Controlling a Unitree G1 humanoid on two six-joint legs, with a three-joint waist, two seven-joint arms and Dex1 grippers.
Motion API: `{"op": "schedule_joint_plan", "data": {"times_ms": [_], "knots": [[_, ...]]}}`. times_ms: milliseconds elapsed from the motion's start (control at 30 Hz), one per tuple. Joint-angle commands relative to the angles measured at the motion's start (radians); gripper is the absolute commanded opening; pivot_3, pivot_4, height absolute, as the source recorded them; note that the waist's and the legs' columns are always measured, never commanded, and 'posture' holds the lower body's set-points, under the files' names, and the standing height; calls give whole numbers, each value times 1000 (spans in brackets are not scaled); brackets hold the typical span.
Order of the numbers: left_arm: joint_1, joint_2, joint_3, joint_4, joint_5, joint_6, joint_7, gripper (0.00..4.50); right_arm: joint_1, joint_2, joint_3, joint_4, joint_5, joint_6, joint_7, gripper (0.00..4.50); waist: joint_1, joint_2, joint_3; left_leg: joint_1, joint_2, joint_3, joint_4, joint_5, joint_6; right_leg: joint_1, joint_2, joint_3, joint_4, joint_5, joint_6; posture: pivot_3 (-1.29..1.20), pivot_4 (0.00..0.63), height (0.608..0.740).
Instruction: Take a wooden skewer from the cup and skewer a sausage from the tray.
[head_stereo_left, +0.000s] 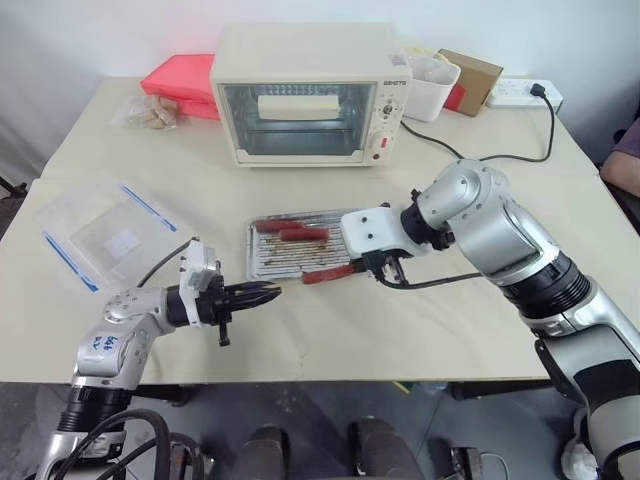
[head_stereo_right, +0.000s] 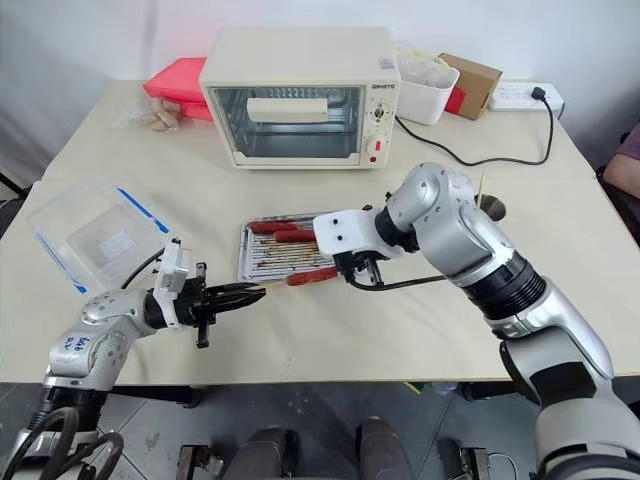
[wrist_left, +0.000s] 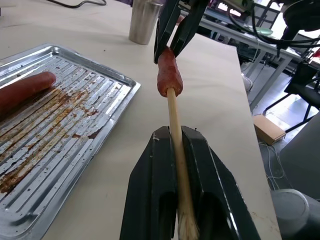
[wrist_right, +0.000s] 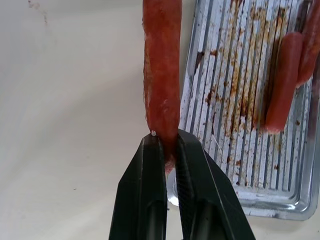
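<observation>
My left gripper (head_stereo_left: 262, 292) is shut on the wooden skewer (wrist_left: 175, 125), a thin pale stick held level and pointing right. Its tip is pushed into the end of a red-brown sausage (head_stereo_left: 328, 273). My right gripper (wrist_right: 165, 137) is shut on the other end of that sausage (wrist_right: 162, 65), holding it just past the front edge of the silver tray (head_stereo_left: 252, 255). Two more sausages (head_stereo_left: 303, 234) lie at the back of the tray. The tan-grey cup (head_stereo_right: 491, 208) stands on the table behind my right arm, also seen as the cup (wrist_left: 144, 20) in the left wrist view.
A cream toaster oven (head_stereo_left: 305, 95) stands at the back middle. A clear plastic box with blue clips (head_stereo_left: 105, 235) lies at the left. A red box (head_stereo_left: 180, 78), a white tub (head_stereo_left: 430, 85), a cardboard box (head_stereo_left: 470, 75) and a power strip (head_stereo_left: 525, 95) line the far edge.
</observation>
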Motion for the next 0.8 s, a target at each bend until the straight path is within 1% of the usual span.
{"op": "schedule_joint_plan", "data": {"times_ms": [33, 200, 400, 433, 500, 533, 567, 633, 733, 800], "knots": [[-28, -32, -47, -23, 16, 1, 12, 131, -43, 63, 5, -50, 18, 19, -15, 18, 0, 0, 0, 0, 0, 0, 0, 0, 0, 0, 0, 0, 0, 0, 0, 0, 150, 740], [-38, -54, -60, -22, 30, 7, 25, 131, -48, 82, 13, -43, 1, 29, -33, 18, 2, 0, 0, 0, 0, -1, 0, 0, 0, 0, -1, -3, 0, 0, 0, 0, 150, 740], [-37, -66, -57, -27, 39, 13, 30, 131, -43, 73, 8, -36, -4, 23, -32, 18, 1, 0, 0, 0, -1, -1, 0, 0, 0, 0, -2, -5, 0, 0, 0, 0, 150, 740], [-36, -67, -55, -29, 39, 14, 30, 131, -42, 77, -2, -29, -5, 22, -45, 547, 1, 0, 0, 0, -1, -1, 0, 0, 0, 0, -2, -5, 0, 0, 0, 0, 150, 740], [-29, -69, -46, -38, 32, 16, 30, 131, -41, 80, -17, -25, 3, 23, -54, 899, 1, 0, 0, 0, -1, -1, 0, 0, 0, 0, -2, -5, 0, 0, 0, 0, 150, 740], [-25, -69, -37, -45, 22, 16, 27, 131, -43, 82, -28, -22, 12, 23, -57, 1217, 1, 0, 0, 0, -1, -1, 0, 0, 0, 0, -2, -5, 0, 0, 0, 0, 150, 740], [-21, -70, -31, -50, 15, 15, 26, 131, -44, 82, -36, -20, 19, 23, -58, 1634, 1, 0, 0, 0, -1, -1, 0, 0, 0, 0, -2, -5, 0, 0, 0, 0, 150, 740], [-10, -63, -4, -64, -2, 17, 25, 131, -39, 55, -62, -15, 40, 13, -39, 2153, 1, 0, 0, 0, -1, -1, 0, 0, 0, 0, -3, -5, 0, 0, 0, 0, 150, 740], [17, -44, 41, -83, -26, 24, 25, 131, -18, 3, -106, -6, 69, -25, -16, 3224, 1, 0, 0, 0, -1, -2, 0, 0, 0, 0, -3, -5, 0, 0, 0, 0, 150, 740], [53, -19, 86, -102, -48, 27, 23, 131, 15, -31, -169, -12, 126, -34, 0, 3690, 2, 0, 0, 0, -2, -2, 0, 0, 0, 0, -3, -6, 0, 0, 0, 0, 150, 740]]}}
